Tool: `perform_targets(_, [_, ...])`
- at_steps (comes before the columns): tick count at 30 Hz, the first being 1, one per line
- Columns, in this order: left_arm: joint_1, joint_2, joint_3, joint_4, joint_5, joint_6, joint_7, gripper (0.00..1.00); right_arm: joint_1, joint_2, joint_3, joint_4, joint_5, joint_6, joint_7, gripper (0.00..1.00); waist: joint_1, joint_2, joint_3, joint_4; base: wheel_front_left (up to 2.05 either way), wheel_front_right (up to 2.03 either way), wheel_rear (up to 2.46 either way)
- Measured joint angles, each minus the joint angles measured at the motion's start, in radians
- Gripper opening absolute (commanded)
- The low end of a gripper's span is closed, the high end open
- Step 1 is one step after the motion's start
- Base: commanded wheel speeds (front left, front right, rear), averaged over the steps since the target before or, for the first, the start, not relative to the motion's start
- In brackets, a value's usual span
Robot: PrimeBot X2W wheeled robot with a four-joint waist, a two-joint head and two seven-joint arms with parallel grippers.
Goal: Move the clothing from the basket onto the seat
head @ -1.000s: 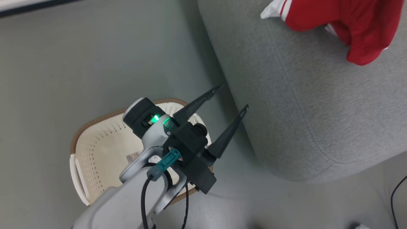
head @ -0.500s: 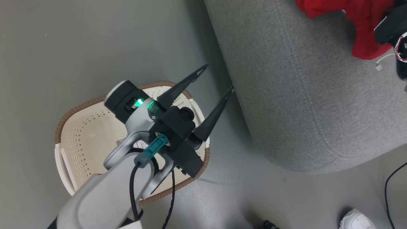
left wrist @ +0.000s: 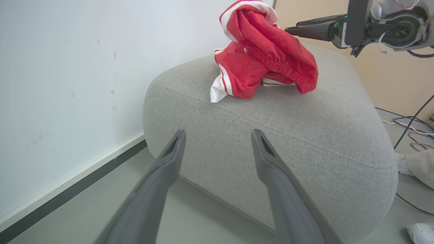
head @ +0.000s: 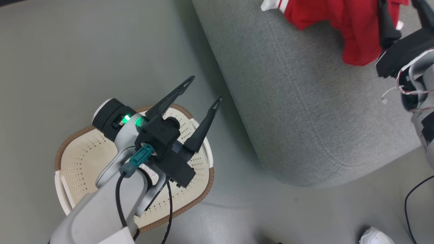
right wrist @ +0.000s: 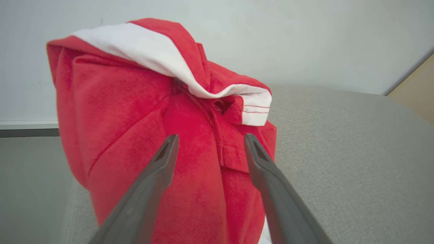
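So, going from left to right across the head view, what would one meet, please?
laundry basket → grey sofa → red clothing → right gripper

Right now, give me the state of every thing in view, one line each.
clothing: crumpled heap lying on the seat
basket: upright on the floor beside the seat, no clothing visible inside
seat: bears the clothing heap
left gripper: jaws open, holding nothing, above the basket
right gripper: jaws open, at the clothing heap
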Motion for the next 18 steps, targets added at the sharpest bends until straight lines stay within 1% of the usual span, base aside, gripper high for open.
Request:
perform_targets(4, [0.021,-0.002,0.016,0.026,-0.02,0.009,-0.027,1.0,0.046,0.005,0.0,-0.031,0.0,0.005,0.0,1.0,0.0,0.0,-0.037,-0.01,0.0,0.0,0.0])
perform_targets(9, [0.043,-0.019,0.047,0.057,-0.038,0.027,-0.063,1.0,0.107,0.027,-0.008,-0.074,0.001,0.007,-0.001,1.0,-0.0001,-0.0001,-0.093,-0.013,0.0,0.0,0.0])
perform_targets(18, [0.124,-0.029,0.123,0.114,-0.094,0.084,-0.125,1.0,0.204,0.067,-0.023,-0.164,0.011,0.014,-0.002,1.0,-0.0001,-0.0002,-0.202,0.016,0.0,0.0,0.0])
